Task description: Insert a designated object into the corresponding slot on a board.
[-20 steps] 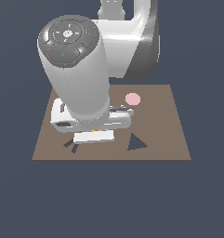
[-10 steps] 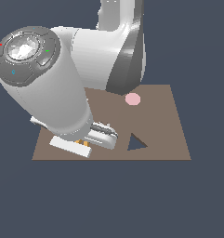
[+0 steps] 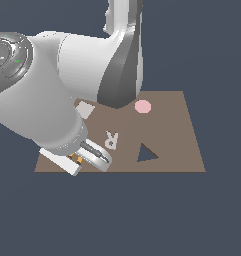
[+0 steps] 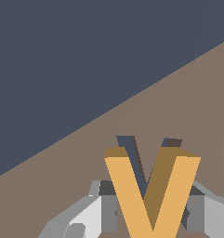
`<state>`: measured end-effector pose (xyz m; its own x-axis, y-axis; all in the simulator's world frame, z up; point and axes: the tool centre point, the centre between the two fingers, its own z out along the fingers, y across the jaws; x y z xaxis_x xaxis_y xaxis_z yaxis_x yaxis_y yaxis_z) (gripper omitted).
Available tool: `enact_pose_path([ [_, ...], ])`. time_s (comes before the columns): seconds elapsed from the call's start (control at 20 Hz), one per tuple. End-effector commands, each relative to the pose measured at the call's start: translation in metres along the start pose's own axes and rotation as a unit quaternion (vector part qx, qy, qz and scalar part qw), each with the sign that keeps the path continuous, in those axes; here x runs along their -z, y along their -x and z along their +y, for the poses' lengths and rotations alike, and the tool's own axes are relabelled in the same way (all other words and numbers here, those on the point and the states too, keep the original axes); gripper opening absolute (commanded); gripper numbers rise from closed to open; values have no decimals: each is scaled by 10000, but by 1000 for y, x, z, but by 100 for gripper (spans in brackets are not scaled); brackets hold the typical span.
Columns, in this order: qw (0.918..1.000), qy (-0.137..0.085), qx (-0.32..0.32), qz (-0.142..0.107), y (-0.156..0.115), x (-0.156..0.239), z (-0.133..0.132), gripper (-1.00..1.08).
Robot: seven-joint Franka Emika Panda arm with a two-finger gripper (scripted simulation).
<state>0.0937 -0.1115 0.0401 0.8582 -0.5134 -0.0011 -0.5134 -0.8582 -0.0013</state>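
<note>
- Orange V piece (image 4: 153,195): sitting between the gripper (image 4: 150,211) fingers, which are clamping it, just above the V-shaped slot (image 4: 132,155).
- Gripper: hanging over the brown board (image 3: 172,135) at the near corner on the exterior view's left.
- Lettering: a pale R (image 3: 111,139) is showing on the board.
- Surroundings: plain dark backdrop.

my own arm (image 3: 52,100) bulks over the exterior view's left half of the board (image 3: 177,145) and blocks any way in from there. my hand (image 3: 87,159) sits low at the board's near left corner, fingers (image 4: 97,211) closed on the orange v piece (image 4: 153,195), with a dark v-shaped recess (image 4: 132,155) showing just behind it. bare brown board lies open beyond, up to its edge. on the exterior view's right the board is open apart from the pink disc (image 3: 142,106), the triangle recess (image 3: 146,153), the pale r (image 3: 111,139) and the grey tile (image 3: 85,109) beside my arm.
</note>
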Motion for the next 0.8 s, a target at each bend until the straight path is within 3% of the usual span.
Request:
enact_pose_path([
  [0.0,9999,-1,-169,0,-3,0,3,-100],
  [0.65,9995,2,-308,2,-4,-10,6,-100],
  [0.7,9995,2,-308,2,-4,-10,6,100],
  [0.75,9995,2,-308,2,-4,-10,6,100],
])
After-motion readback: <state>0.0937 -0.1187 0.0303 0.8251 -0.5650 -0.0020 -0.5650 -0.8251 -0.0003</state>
